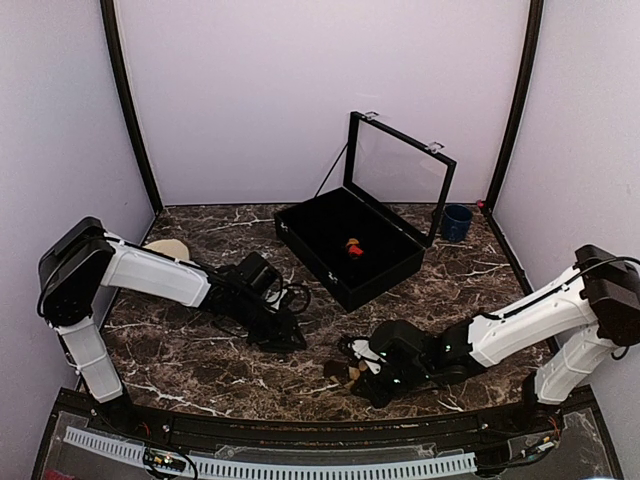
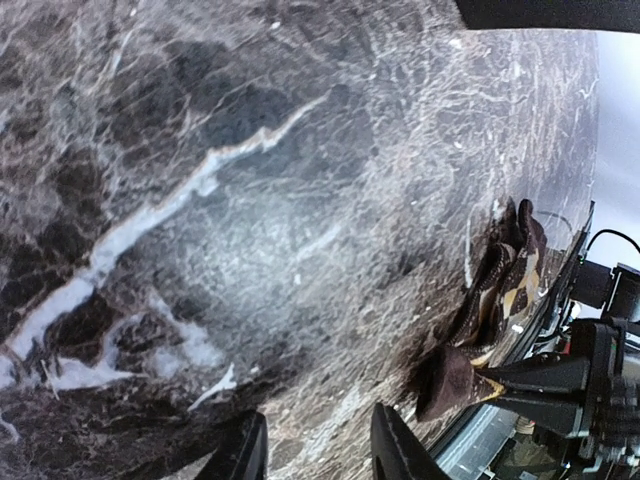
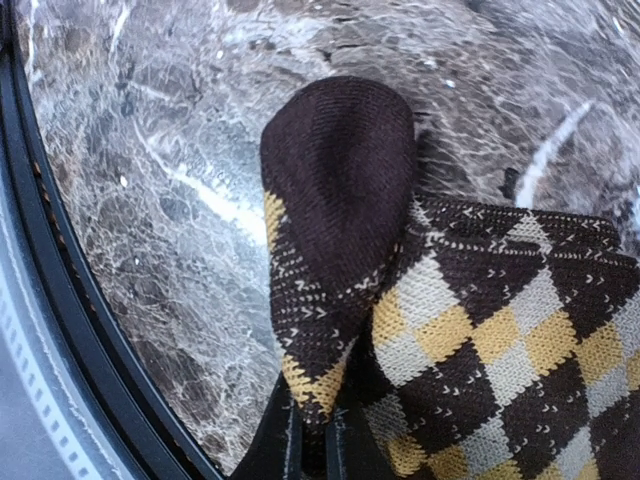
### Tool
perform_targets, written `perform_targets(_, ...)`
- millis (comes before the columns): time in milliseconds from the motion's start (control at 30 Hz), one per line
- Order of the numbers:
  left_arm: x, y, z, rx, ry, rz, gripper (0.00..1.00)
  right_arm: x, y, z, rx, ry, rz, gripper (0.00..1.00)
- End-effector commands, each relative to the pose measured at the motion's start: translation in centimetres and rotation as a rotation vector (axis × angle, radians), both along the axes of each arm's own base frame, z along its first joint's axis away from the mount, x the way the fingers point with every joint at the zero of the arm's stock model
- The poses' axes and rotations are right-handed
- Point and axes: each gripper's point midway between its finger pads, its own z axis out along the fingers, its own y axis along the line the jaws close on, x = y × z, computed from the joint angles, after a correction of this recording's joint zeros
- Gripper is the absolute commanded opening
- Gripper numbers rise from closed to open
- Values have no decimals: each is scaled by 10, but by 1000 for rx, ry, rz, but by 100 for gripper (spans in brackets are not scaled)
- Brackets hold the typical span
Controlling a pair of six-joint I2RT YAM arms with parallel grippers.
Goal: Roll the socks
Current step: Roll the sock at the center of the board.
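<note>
sock with tan diamonds (image 3: 480, 330): brown-black knit, argyle of mustard-tan and pale grey diamonds crossed by white dashed stitching; toe plain dark
table (image 1: 200, 370): dark brown marble, white veins
case (image 1: 385, 280): black inside and out
red-and-orange bundle (image 1: 352, 247), in the case: red with orange
cup (image 1: 457, 221): dark blue
my left arm (image 1: 150, 272), my right arm (image 1: 530, 320): white shells, black joints
walls (image 1: 300, 90): pale lilac

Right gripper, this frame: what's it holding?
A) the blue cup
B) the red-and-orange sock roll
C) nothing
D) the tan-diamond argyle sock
D: in the right wrist view, the right gripper is pinched shut on a fold of the tan-diamond argyle sock, the rest of which lies on the marble table.
</note>
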Motion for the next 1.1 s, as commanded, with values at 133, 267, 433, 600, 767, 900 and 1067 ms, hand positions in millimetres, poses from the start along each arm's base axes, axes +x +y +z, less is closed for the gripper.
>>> perform_targets(133, 7, -11, 29, -105, -134, -59, 36, -7, -16, -9, 148, 194, -143, 0)
perform_targets(267, 4, -14, 35, -119, -179, -98, 35, -8, -20, -9, 257, 270, -202, 0)
perform_targets(433, -1, -17, 41, -138, -227, -137, 34, -8, -22, -6, 395, 382, -252, 0)
perform_targets(600, 1, -8, 53, -124, -283, -118, 33, -6, 7, -4, 480, 479, -184, 0)
perform_targets(767, 3, 10, 59, -80, -321, -69, 33, -1, 57, -7, 514, 545, -60, 0)
perform_targets(900, 1, 31, 62, -63, -335, -9, 32, 10, 90, -7, 509, 552, 24, 0)
perform_targets(1067, -7, 50, 62, -47, -357, 7, 32, 27, 108, 1, 506, 529, 48, 0)
